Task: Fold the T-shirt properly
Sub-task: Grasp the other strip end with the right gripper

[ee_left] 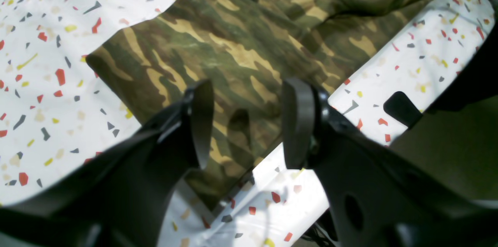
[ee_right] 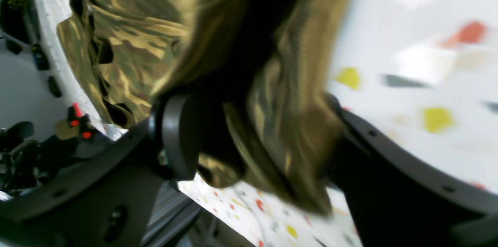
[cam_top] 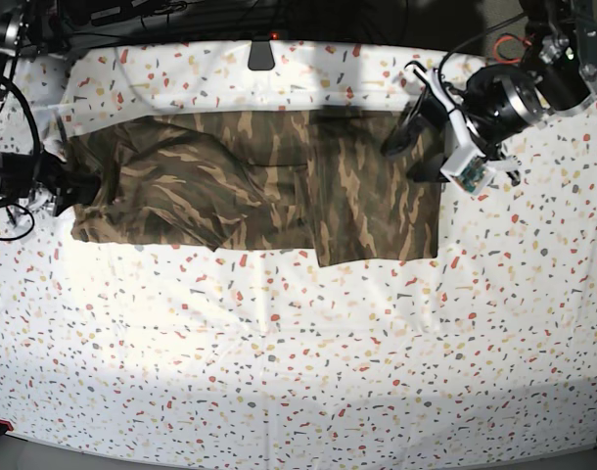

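Note:
The camouflage T-shirt (cam_top: 250, 186) lies spread along the far half of the table, with rumpled folds on its left part. My left gripper (cam_top: 412, 147) hovers over the shirt's right edge. In the left wrist view this gripper (ee_left: 249, 122) is open and empty, its fingers (ee_left: 202, 122) well above the camouflage cloth (ee_left: 233, 52). My right gripper (cam_top: 66, 188) is at the shirt's left end. In the right wrist view it (ee_right: 256, 142) is part open around a bunched fold of the T-shirt (ee_right: 288, 122), which is lifted off the table.
A white cloth speckled with red, yellow and grey (cam_top: 308, 362) covers the table. A small black object (cam_top: 261, 54) sits at the far edge. Cables and arm hardware (cam_top: 5, 166) crowd the left side. The table's edge (ee_right: 233, 216) and dark gear (ee_right: 23, 149) show in the right wrist view.

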Motion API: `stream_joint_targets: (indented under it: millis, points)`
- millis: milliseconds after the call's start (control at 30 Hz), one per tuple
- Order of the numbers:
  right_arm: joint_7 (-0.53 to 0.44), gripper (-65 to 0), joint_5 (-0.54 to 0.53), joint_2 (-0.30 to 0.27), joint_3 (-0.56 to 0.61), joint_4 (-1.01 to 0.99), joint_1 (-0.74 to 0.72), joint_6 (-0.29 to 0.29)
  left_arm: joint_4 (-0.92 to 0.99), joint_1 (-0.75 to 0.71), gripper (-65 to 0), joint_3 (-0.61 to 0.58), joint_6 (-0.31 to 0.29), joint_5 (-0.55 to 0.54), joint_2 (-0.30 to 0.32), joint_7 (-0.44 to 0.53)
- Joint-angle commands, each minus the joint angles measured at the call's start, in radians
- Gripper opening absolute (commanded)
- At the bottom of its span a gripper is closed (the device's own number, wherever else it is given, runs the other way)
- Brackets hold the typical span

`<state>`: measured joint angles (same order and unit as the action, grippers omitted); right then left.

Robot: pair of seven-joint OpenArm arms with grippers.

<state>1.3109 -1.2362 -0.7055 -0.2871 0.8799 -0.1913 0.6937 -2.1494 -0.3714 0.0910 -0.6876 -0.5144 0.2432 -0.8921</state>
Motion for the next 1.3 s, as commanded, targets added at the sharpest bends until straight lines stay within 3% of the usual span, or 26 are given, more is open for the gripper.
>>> stream_joint_targets:
  millis: [0,267,667,900,1000,1167,1267]
  points:
    - [0.0,-26.7,-0.025,-0.048,-0.008,0.012,-0.019,0.004,-0.019,0.003,-37.3,0.004,0.0,-0.023,0.004,0.03]
    - [0.0,-26.7,-0.166,-0.137,-0.008,0.012,-0.019,0.004,-0.019,0.003,-37.3,0.004,0.0,-0.066,0.004,0.03]
    - [-0.001,-26.7,-0.147,0.008,-0.008,0.012,-0.017,0.004,-0.019,0.003,-37.3,0.004,0.0,-0.066,0.004,0.03]
    - [-0.018,-26.7,0.074,0.016,-0.008,0.012,-0.019,0.004,-0.019,0.003,-37.3,0.004,0.0,-0.067,0.004,0.03]
    - [-0.021,-26.8,0.081,0.023,-0.008,0.012,-0.016,0.004,-0.019,0.003,-37.3,0.004,0.0,-0.069,0.004,0.03]
    - [-0.006,-36.5,0.082,0.076,-0.008,0.012,-0.016,0.004,-0.019,0.003,-37.3,0.004,0.0,-0.074,0.004,0.03]
    - [-0.006,-50.9,0.077,0.11,-0.008,0.012,-0.016,0.004,-0.019,0.003,-37.3,0.004,0.0,-0.074,0.004,0.029]
